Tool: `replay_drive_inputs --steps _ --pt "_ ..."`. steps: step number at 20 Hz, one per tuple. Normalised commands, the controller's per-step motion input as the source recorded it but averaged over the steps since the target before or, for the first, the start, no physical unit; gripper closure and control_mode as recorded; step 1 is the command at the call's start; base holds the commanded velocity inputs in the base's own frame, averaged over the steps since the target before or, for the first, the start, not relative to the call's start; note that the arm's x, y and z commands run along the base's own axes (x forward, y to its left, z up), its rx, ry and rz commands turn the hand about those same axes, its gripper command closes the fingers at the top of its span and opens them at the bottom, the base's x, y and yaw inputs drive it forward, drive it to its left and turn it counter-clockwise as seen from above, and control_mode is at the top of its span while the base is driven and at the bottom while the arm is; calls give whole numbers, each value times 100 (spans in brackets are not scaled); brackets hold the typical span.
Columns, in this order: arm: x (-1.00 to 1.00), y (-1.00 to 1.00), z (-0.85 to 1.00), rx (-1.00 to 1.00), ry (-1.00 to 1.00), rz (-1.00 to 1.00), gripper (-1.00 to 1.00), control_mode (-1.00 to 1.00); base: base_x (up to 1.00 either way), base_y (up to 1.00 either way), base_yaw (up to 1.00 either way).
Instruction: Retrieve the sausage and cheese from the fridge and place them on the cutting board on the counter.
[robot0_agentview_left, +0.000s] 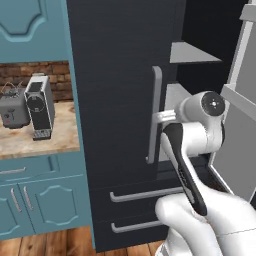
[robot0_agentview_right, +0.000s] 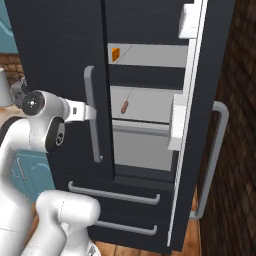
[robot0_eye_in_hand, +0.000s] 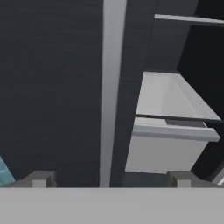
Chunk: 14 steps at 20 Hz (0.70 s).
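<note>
You are at the fetching step, with nothing picked up yet. The fridge (robot0_agentview_right: 60, 50) has its right door swung wide at the right of the right base view, while its left door is closed and carries the long grey bar handle (robot0_agentview_right: 91, 115).

Your hand (robot0_eye_in_hand: 109, 178) sits at the bottom of the hand view, released and holding nothing: the two fingertips (robot0_eye_in_hand: 40, 178) stand wide apart, one on either side of that handle, with the open compartment off to the right of the frame.

The sausage (robot0_agentview_right: 124, 106) lies on the middle shelf (robot0_agentview_right: 150, 105), near the centre of the right base view, just inside the edge of the closed door. The cheese (robot0_agentview_right: 115, 54) sits one shelf higher, at the upper left of the opening, tucked against the same door edge. Both look untouched.

The cutting board is nowhere to be pointed at here. The bench (robot0_agentview_left: 35, 137) at the left of the left base view carries a coffee machine (robot0_agentview_left: 39, 106).

My reading is that your next move has to clear the closed door: bring the hand across toward the right of the hand view, past the handle and the door edge, then reach in at shelf height. The sausage looks the easier first grab, being lower, though both lie close to the door edge, so the approach will be tight on that side.
</note>
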Motion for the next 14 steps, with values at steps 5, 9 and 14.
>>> replay_drive_inputs --steps 5,9,14 --pt "61 4 -4 5 2 -3 -100 -100 0 0 0" --pt "51 17 -31 0 0 -2 -100 -100 0 0 0" --pt "47 6 -35 1 -2 -2 -100 -100 0 0 0"
